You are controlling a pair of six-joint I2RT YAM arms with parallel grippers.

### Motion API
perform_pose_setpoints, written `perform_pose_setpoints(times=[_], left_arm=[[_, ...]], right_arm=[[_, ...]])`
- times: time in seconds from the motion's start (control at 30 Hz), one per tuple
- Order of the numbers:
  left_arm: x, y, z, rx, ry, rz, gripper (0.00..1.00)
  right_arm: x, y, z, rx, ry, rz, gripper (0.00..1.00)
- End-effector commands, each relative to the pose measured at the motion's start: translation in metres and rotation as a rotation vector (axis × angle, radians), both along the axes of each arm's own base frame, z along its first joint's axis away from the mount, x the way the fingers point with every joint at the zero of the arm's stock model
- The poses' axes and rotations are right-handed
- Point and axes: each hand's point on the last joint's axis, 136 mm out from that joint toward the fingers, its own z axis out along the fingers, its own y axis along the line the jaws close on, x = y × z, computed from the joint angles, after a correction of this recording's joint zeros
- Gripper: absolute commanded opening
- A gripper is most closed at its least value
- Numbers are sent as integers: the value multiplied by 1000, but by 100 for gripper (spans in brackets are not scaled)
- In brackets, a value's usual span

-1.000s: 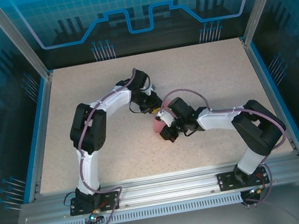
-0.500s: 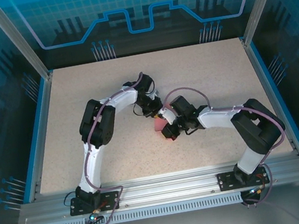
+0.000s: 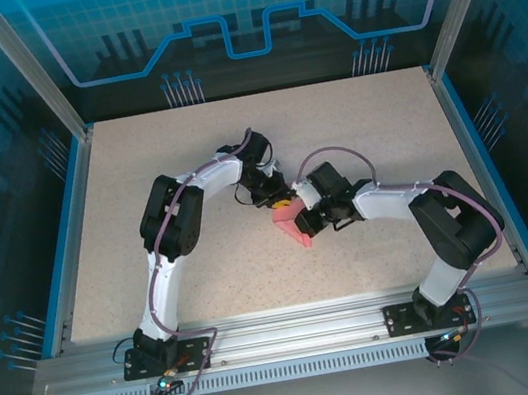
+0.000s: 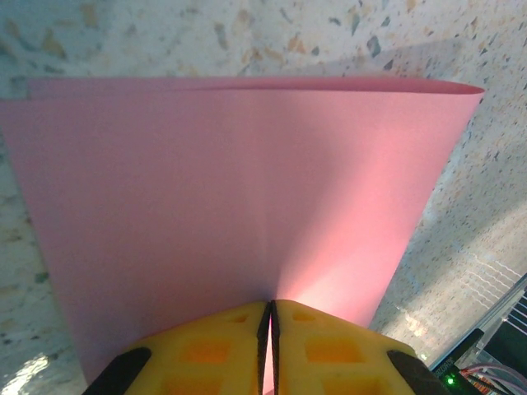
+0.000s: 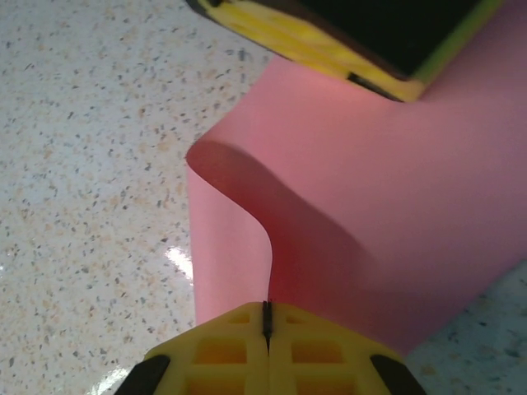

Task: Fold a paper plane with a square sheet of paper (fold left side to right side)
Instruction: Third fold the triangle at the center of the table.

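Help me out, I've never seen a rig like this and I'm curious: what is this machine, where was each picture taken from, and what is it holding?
These are two robot arms, the left arm and the right arm, bolted at the near edge of a speckled table. One picture looks down from a fixed camera above and behind them. The other two come from a small camera on each wrist, so the yellow fingers at the bottom of each are that arm's own tool. The pink thing is a sheet of paper that the arms are meant to fold. The left tool is shut on one edge of it and the right tool is shut on another part, so the sheet bends in a curve instead of lying flat.
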Motion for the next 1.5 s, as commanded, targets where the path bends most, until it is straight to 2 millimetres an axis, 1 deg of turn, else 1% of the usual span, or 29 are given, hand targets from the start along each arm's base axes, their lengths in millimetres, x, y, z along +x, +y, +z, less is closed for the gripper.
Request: perform_pose_setpoints(times=[0.0, 0.4, 0.9, 1.1, 1.47], left_arm=[[-18, 12, -21, 70, 51, -16, 13], [-19, 11, -22, 70, 57, -16, 13], [-19, 11, -23, 68, 56, -16, 13], [-20, 12, -24, 73, 56, -15, 13], [-22, 12, -26, 75, 60, -13, 13]], right_arm=[[11, -12, -3, -35, 11, -71, 0], [18, -23, -7, -62, 16, -127, 0], [22, -25, -9, -76, 18, -147, 0], [22, -28, -6, -80, 10, -154, 0], [21, -25, 0, -59, 3, -142, 0]])
